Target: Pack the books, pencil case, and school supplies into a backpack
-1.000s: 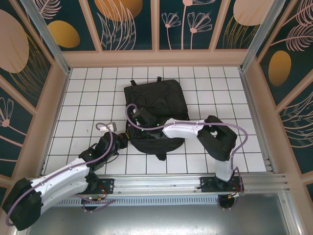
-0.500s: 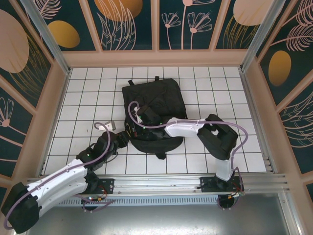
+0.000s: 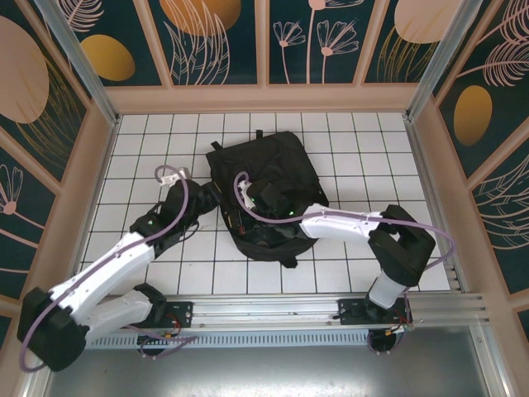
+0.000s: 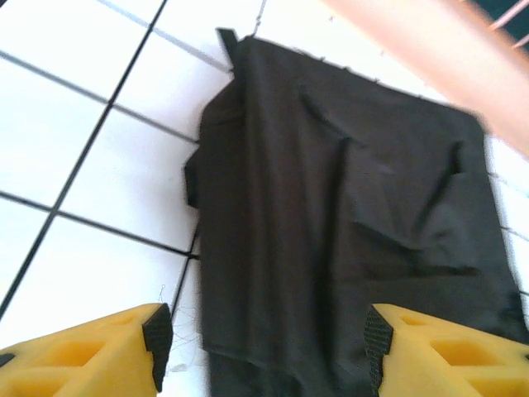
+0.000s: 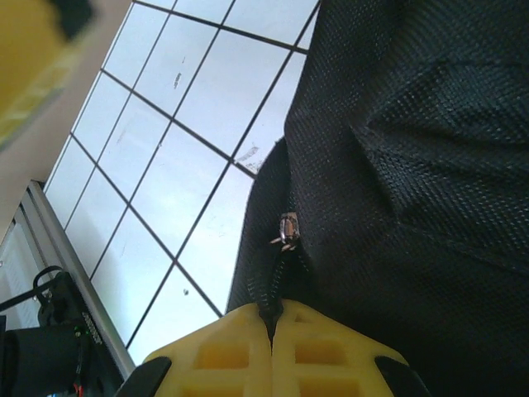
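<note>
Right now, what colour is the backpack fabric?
Plain black, no pattern. The backpack shows its woven texture best in the right wrist view.

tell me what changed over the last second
The left hand moved farther from the bases, up along the left edge of the backpack, and is open. The right hand shifted right over the backpack, shut on its zipper seam. The backpack stays mid-table, barely shifted.
</note>
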Tool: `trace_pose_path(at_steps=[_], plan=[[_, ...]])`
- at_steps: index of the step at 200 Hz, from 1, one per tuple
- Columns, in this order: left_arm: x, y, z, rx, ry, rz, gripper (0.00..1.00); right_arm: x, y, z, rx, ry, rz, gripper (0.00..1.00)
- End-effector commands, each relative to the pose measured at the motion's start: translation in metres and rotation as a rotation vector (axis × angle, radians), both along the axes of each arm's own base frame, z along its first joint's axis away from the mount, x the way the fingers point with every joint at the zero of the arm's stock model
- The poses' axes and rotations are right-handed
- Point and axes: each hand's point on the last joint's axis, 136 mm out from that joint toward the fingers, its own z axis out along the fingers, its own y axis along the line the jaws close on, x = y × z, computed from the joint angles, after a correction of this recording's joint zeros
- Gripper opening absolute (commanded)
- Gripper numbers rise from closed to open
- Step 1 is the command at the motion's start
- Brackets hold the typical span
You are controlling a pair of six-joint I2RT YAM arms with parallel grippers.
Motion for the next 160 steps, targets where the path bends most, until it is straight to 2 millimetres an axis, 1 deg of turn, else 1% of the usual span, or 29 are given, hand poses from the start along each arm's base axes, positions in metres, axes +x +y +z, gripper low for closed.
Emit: trace_pose_path(at_steps=[1,29,69,81,90,97,113,134,160], plan=[[0.015,-0.016,-0.008,0.014,0.033,-0.052,0.64,-0.010,-0.006,0.019,0.005,-0.018,0.037,0.00],[0.036,-0.033,-0.015,-0.007,0.035,-0.076,0.60,-0.016,-0.012,0.028,0.014,-0.018,0.049,0.00],[0.051,-0.054,-0.018,-0.074,0.015,-0.118,0.58,-0.026,-0.016,0.023,0.002,0.009,0.076,0.00],[0.054,-0.057,-0.020,-0.078,0.014,-0.124,0.56,-0.028,-0.016,0.020,-0.003,0.015,0.081,0.00],[0.057,-0.059,-0.023,-0.071,0.019,-0.125,0.50,-0.029,-0.017,0.019,-0.007,0.018,0.080,0.00],[0.060,-0.060,-0.026,-0.064,0.024,-0.125,0.43,-0.029,-0.017,0.019,-0.013,0.018,0.077,0.00],[0.063,-0.057,-0.030,-0.045,0.033,-0.108,0.23,-0.029,-0.020,0.018,-0.030,0.014,0.061,0.00],[0.065,-0.049,-0.033,-0.029,0.032,-0.070,0.00,-0.029,-0.027,0.016,-0.071,0.014,0.018,0.00],[0.067,-0.039,-0.032,-0.020,0.022,-0.034,0.00,-0.039,-0.034,0.009,-0.128,0.023,0.008,0.00]])
